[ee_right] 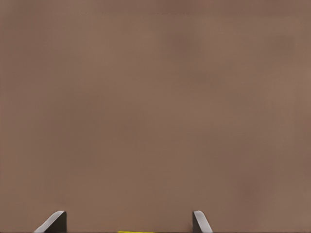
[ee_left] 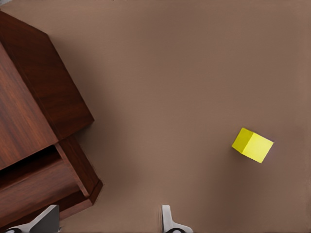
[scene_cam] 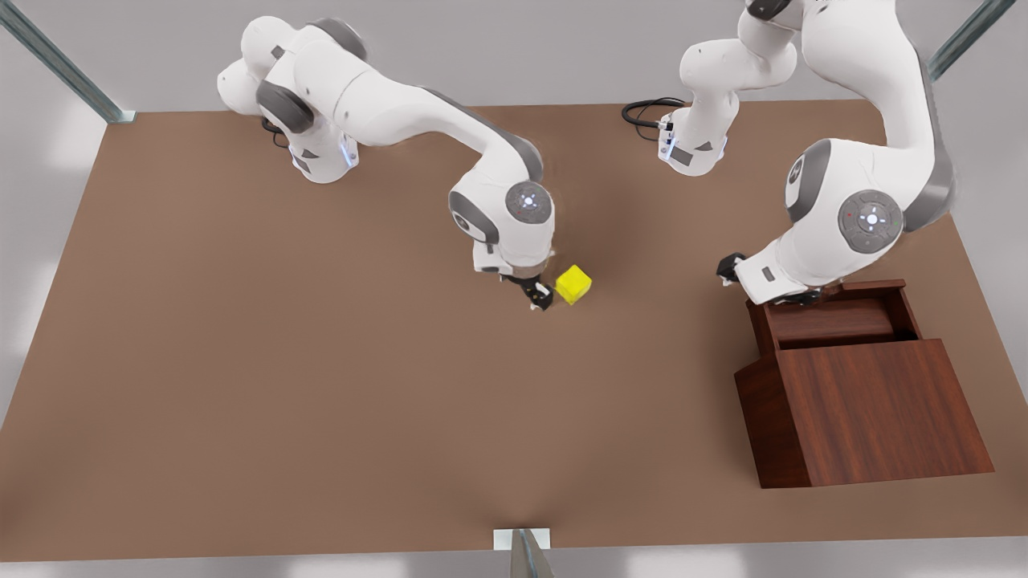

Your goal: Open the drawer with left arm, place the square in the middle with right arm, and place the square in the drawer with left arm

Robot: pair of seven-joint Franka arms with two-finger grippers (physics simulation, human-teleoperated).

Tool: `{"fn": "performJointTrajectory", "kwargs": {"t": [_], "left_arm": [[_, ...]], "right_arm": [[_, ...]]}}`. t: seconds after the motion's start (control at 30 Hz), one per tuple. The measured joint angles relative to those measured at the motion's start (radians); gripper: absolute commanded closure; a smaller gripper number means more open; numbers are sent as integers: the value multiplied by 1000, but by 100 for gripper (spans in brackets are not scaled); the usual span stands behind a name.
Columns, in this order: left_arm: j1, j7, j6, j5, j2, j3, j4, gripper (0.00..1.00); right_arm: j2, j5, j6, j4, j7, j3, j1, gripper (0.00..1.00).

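Note:
The yellow square (scene_cam: pixel 573 284) sits on the brown tabletop (scene_cam: pixel 321 361) near its middle. My right gripper (scene_cam: pixel 540 295) hangs low just beside it on the front view's left, open; in the right wrist view only a yellow sliver of the square (ee_right: pixel 136 232) shows between the spread fingers of the right gripper (ee_right: pixel 128 216). The drawer (scene_cam: pixel 835 321) stands pulled out of the wooden box (scene_cam: pixel 883 409). My left gripper (ee_left: pixel 107 213) hovers open over the drawer's (ee_left: pixel 34 184) far end, mostly hidden in the front view. From there the square (ee_left: pixel 252 144) lies well off.
The wooden box with its big slanted panel (ee_left: pixel 19 121) fills the table's front-right corner in the front view. Both arm bases (scene_cam: pixel 321 156) stand along the far edge, with a black cable (scene_cam: pixel 642 112) by one. Metal frame posts (scene_cam: pixel 522 554) mark the table's edges.

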Motion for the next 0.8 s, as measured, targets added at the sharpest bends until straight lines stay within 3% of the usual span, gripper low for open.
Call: {"fn": "performJointTrajectory", "kwargs": {"t": [0.07, 0.13, 0.17, 0.27, 0.3, 0.37, 0.5, 0.6, 0.8], "left_arm": [[-24, -77, 12, 0, 42, -70, 13, 0], [-206, -244, 111, 0, 131, -73, 75, 0], [-306, -343, 193, 1, 166, -66, 77, 0], [-412, -413, 283, 2, 279, -71, 123, 0], [-441, -413, 327, 2, 289, -70, 118, 0], [-440, -382, 470, 5, 231, -68, -98, 0], [-439, -378, 640, 7, 228, -65, -249, 0], [-425, -202, 666, 15, 187, -65, -353, 0], [-382, -213, 779, 17, 113, -62, -558, 0]], "right_arm": [[-150, 51, -98, -63, -451, -2, -242, 0], [-229, 109, -135, -96, -757, -2, -431, 0], [-275, 122, -146, -145, -869, -3, -498, 0], [-337, 195, -174, -203, -1114, -5, -672, 0], [-339, 208, -199, -191, -1180, -7, -694, 0], [-343, 246, -232, -174, -1276, -11, -738, 0], [-340, 248, -247, -178, -1287, -9, -739, 0], [-335, 248, -238, -178, -1287, -9, -736, 0], [-331, 248, -237, -178, -1285, -9, -735, 0]]}}
